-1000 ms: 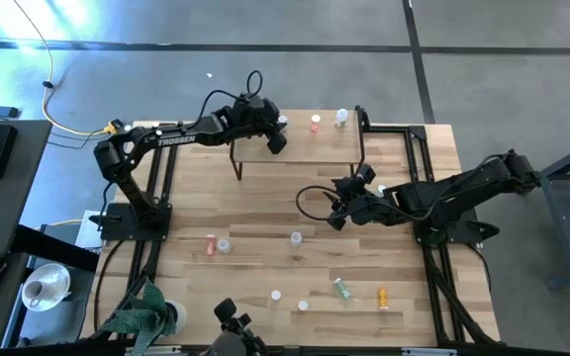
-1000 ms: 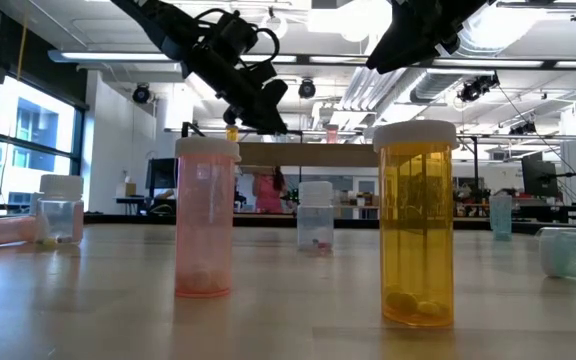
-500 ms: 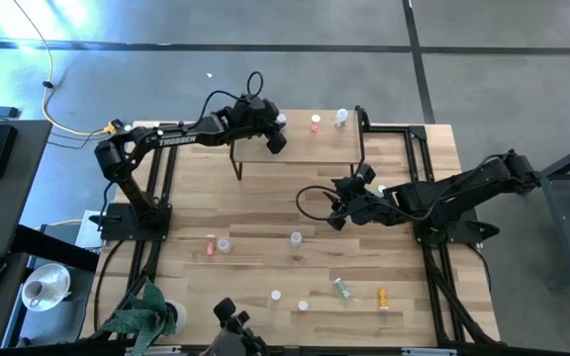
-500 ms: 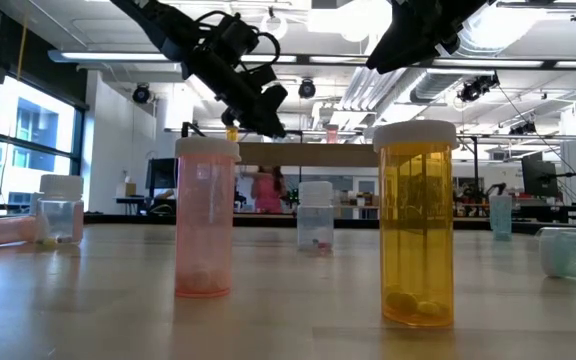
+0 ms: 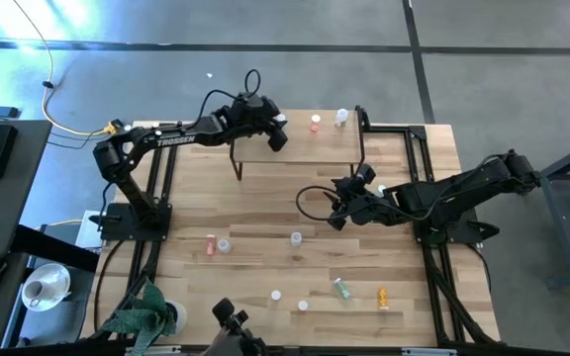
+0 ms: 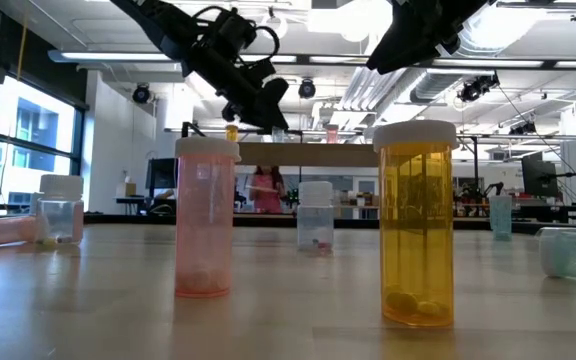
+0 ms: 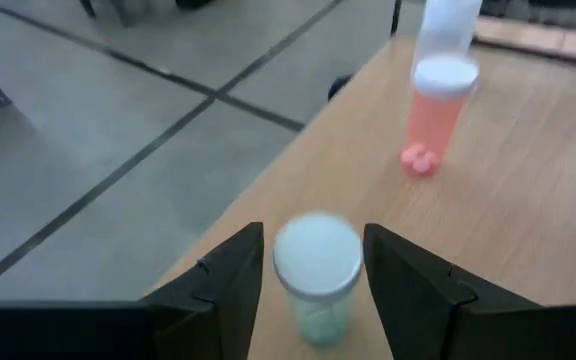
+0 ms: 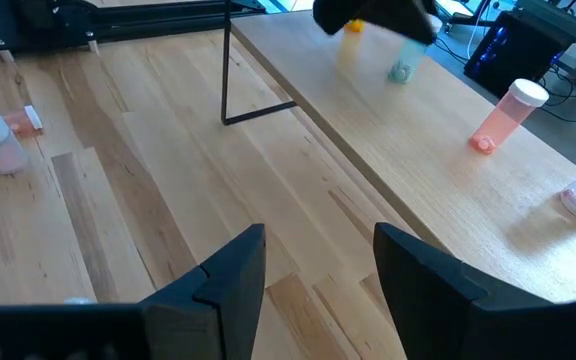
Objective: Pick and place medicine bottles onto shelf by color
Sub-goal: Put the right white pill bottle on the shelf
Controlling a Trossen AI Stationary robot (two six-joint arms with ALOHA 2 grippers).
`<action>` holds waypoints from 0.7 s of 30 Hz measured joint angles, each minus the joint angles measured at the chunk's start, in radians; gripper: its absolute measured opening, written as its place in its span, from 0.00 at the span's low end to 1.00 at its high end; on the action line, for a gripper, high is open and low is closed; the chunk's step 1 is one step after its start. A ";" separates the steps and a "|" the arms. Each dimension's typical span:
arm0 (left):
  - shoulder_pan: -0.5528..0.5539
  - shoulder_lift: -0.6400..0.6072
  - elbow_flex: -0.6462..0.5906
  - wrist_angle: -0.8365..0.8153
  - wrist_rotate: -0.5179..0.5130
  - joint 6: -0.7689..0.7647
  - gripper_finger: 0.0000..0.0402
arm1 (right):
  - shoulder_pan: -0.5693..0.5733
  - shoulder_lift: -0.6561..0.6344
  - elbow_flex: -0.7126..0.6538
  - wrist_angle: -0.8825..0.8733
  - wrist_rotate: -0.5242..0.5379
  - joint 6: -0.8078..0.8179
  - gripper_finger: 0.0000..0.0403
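1. High view: the left gripper (image 5: 276, 132) reaches over the shelf (image 5: 310, 146) near its left end, arm stretched out from its base at the table's left. A pink bottle (image 5: 316, 124) and a clear bottle (image 5: 341, 117) stand upright on the shelf's far edge. The right gripper (image 5: 336, 211) hangs over the table's middle, close to the shelf's near right corner. Loose bottles are scattered on the table's near half.

2. Low view: an upright pink-tinted bottle (image 6: 206, 217) and an orange bottle (image 6: 415, 224) stand close to the camera, caps up, partly screening the shelf behind.

3. Left wrist view: a green bottle (image 7: 317, 277) stands upright, white cap up, between the left gripper's spread fingers (image 7: 230, 280), with gaps on both sides. The pink bottle stands farther along the shelf.

4. Right wrist view: the right gripper's fingers (image 8: 231, 275) are apart, holding nothing, above bare table.
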 joint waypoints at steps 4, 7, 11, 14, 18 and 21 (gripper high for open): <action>-0.006 -0.040 0.000 0.006 -0.004 0.004 0.41 | 0.000 0.000 0.000 0.000 0.000 0.000 0.44; -0.007 -0.076 0.000 -0.006 -0.004 0.004 0.41 | 0.000 0.000 0.000 0.000 0.000 0.000 0.44; -0.010 -0.142 0.000 -0.038 0.001 -0.017 0.41 | 0.000 0.000 0.000 0.000 0.000 0.000 0.44; -0.019 -0.200 0.001 -0.100 0.048 -0.019 0.41 | 0.000 0.000 0.000 -0.001 -0.002 0.000 0.44; -0.041 -0.276 0.001 -0.210 0.128 -0.019 0.40 | 0.000 0.000 0.000 -0.004 -0.028 0.000 0.44; -0.069 -0.327 -0.008 -0.276 0.177 -0.010 0.40 | 0.000 0.000 0.000 -0.004 -0.053 0.000 0.44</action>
